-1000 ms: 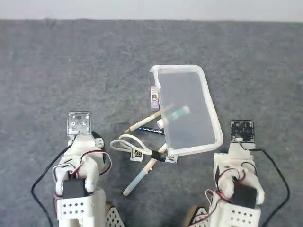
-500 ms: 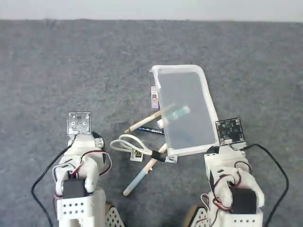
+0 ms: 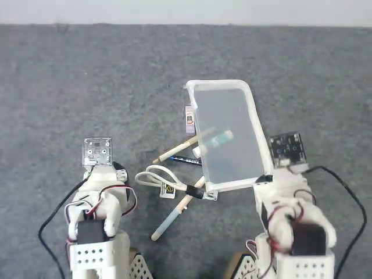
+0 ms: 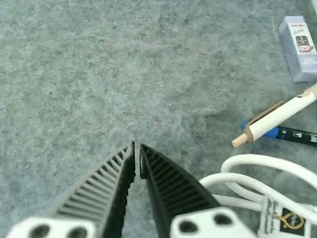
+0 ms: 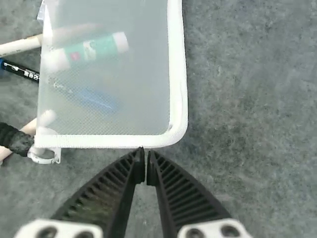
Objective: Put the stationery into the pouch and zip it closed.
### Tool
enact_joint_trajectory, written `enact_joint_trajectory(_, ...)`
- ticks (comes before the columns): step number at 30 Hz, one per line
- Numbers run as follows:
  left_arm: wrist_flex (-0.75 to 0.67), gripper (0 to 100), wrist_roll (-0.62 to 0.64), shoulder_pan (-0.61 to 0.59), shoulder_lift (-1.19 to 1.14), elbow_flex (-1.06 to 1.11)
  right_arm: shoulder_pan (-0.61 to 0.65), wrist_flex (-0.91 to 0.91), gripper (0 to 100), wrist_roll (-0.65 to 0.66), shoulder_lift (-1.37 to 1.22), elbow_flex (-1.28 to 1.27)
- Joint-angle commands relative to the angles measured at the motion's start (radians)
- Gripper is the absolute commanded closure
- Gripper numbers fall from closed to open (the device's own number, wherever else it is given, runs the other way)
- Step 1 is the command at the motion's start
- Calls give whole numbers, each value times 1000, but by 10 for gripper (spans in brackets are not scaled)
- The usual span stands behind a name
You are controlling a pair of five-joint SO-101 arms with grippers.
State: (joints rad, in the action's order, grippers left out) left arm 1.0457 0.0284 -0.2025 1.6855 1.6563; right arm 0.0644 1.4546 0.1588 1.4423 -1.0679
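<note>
A clear pouch with a white zip border (image 3: 229, 135) lies in the middle of the grey mat. Pens lie half under its near left corner, and a green-labelled tube (image 5: 88, 48) shows through the plastic. A beige pen (image 4: 280, 113) crosses a blue pen (image 4: 290, 133). A small eraser box (image 3: 189, 118) lies at the pouch's left edge. My left gripper (image 4: 137, 157) is shut over bare mat, left of the pens. My right gripper (image 5: 145, 159) is shut with its tips just short of the pouch's near edge (image 5: 114, 141).
A looped white cord with a tag (image 3: 160, 179) lies between the left arm and the pouch. A long pale pen (image 3: 174, 212) points toward the near side. Bare mat spreads to the far left and right.
The right arm swung left toward the pouch's near corner, then shifted slightly right and forward. The left arm has stayed still.
</note>
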Motion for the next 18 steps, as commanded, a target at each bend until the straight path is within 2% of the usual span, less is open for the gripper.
enact_joint_trajectory(1,-31,988,-9,-5,-6,-56,5,7,992,3,-203,101)
enact_joint_trajectory(7,-31,988,-9,-5,-6,-56,16,-5,992,3,-456,123)
enact_joint_trajectory(14,-31,988,-9,-5,-6,-56,157,-13,992,2,-657,123)
enact_joint_trajectory(18,-31,988,-9,-5,-6,-56,188,-108,992,-77,-751,123)
